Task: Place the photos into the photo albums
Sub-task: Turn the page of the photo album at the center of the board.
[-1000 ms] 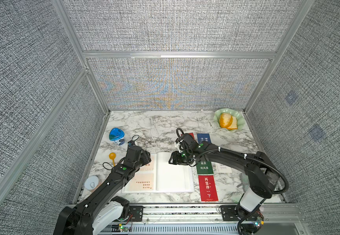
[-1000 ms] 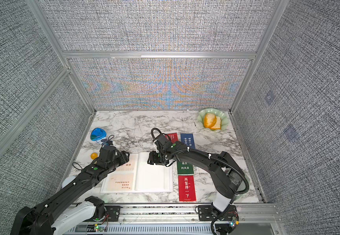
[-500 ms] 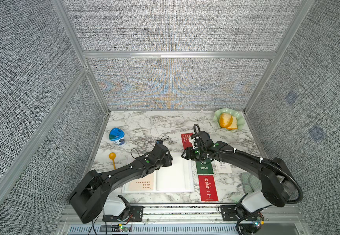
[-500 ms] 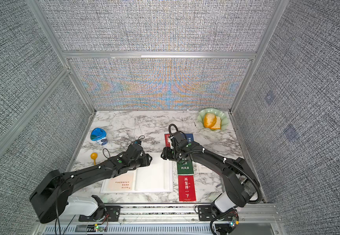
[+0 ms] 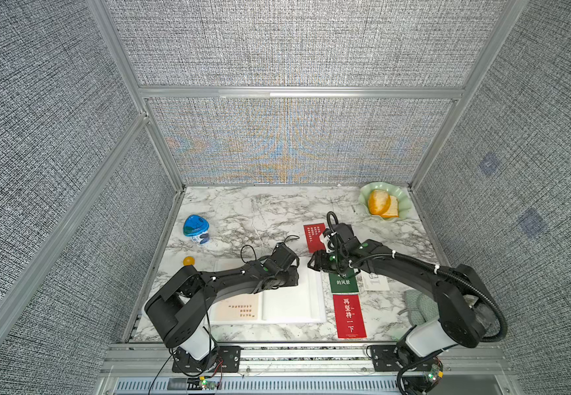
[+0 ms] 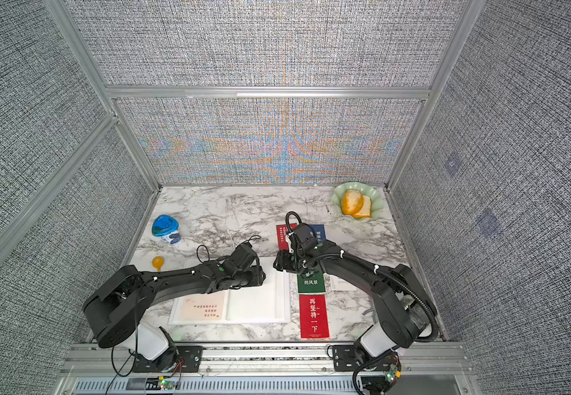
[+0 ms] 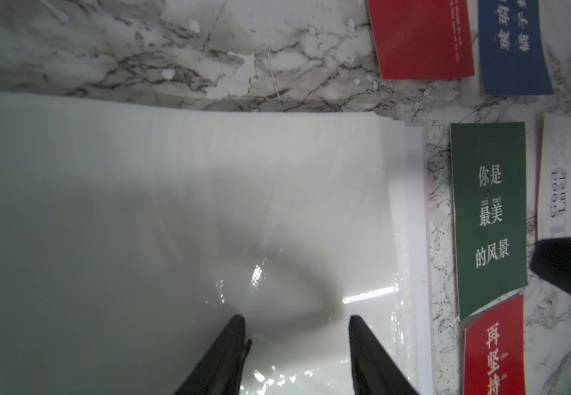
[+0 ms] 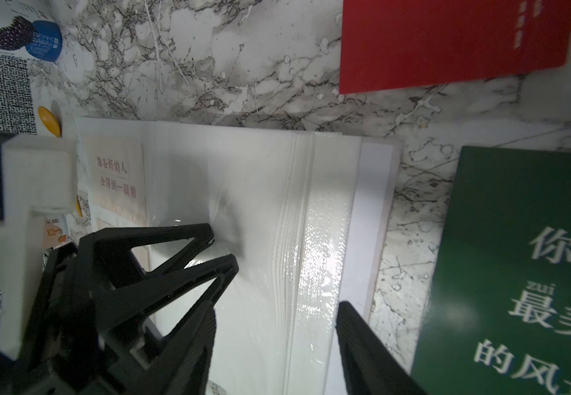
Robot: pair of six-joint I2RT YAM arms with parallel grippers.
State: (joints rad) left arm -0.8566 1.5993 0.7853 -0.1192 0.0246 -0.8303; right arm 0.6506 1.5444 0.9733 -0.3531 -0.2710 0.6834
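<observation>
Black left arm (image 5: 229, 284) and right arm (image 5: 410, 272) — white base joints (image 5: 195, 342), looped black cables (image 5: 332, 219), white cable ties (image 5: 393, 253) — green lights (image 5: 265, 269)

Grey woven fabric walls (image 5: 277, 51) in aluminium framing (image 5: 297, 92) around a white, grey-veined marble tabletop (image 5: 260, 212), evenly lit.

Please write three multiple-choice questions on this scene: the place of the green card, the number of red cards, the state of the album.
1. Where is the green card? A inside the album; B under the album; C on the table beside the album.
2. How many red cards lie on the table? A two; B one; C four.
3. The album is: A closed; B lying open; C standing upright.
Answers: C, it lies flat on the marble next to the album; A, one far, one near the robot's base; B, its pages face up.
</observation>
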